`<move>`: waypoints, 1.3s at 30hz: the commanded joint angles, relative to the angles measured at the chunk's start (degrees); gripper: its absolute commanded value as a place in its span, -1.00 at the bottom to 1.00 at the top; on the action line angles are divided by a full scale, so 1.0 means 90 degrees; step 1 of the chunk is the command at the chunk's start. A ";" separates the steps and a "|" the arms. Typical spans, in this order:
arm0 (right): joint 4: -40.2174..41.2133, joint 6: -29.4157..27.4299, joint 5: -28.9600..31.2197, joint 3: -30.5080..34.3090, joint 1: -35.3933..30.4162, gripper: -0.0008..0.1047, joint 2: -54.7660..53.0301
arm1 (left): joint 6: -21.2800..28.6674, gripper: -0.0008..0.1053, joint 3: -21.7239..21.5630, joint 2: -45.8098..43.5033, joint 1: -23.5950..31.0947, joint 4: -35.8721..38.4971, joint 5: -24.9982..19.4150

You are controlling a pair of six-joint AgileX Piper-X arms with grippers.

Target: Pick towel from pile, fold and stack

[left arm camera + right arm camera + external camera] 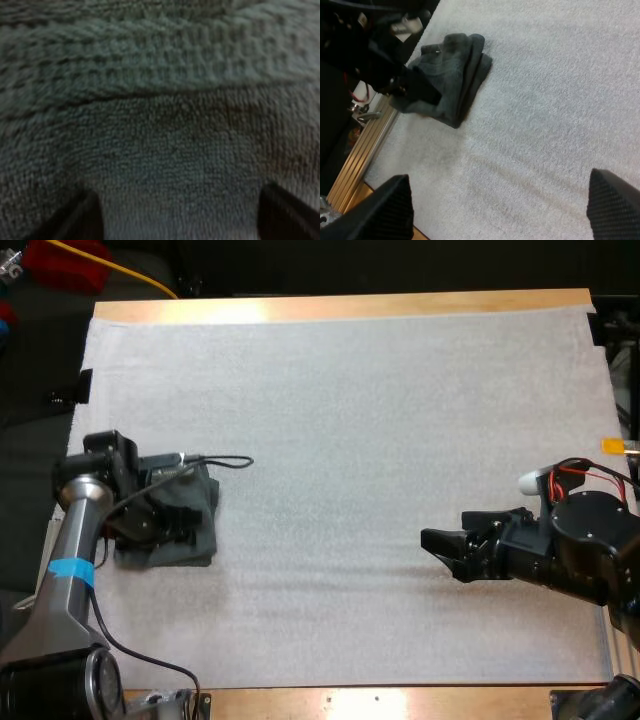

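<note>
Status for you: the folded towel [200,548] sits left of centre in the high view, on the white mat [350,420] near its left edge. From the right wrist view its edge shows several layers lying on each other, so I read it as folded. I can't tell whether it's one towel or a stack.

Your left gripper [183,523] is right on top of it. In the left wrist view its fingers [82,217] stand apart with terry cloth spread between and under them, nothing pinched. I'd call it unclamped, either pressing on the top layer or just over it; I can't confirm contact.

Your right gripper [440,550] is right of centre in the high view, over bare mat and well apart from the towel. Its fingers [385,210] are spread wide with nothing between them.

Progress, my judgement: all the cloth I can see is in that one folded piece, so fold and placement look done — this is late in the cycle. What's left is to get the left arm clear without dragging the top layer, then check the edges sit square.
</note>
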 commanded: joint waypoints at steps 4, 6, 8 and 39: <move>0.0004 -0.0005 -0.0028 0.0014 0.0005 0.34 -0.0011 | 0.0042 0.24 0.0120 -0.0036 -0.0008 -0.0179 -0.0067; 0.0004 -0.0005 -0.0046 0.0014 0.0005 0.34 -0.0011 | 0.0116 0.24 0.0033 -0.0036 -0.0008 -0.0151 -0.0067; 0.0004 -0.0005 -0.0047 0.0014 0.0005 0.34 -0.0011 | 0.0124 0.24 -0.0110 -0.0036 -0.0008 -0.0079 -0.0061; 0.0175 -0.0916 -0.0026 0.0014 -0.1377 0.34 0.0598 | 0.0178 0.24 -0.1532 -0.1935 -0.0008 0.0758 0.1287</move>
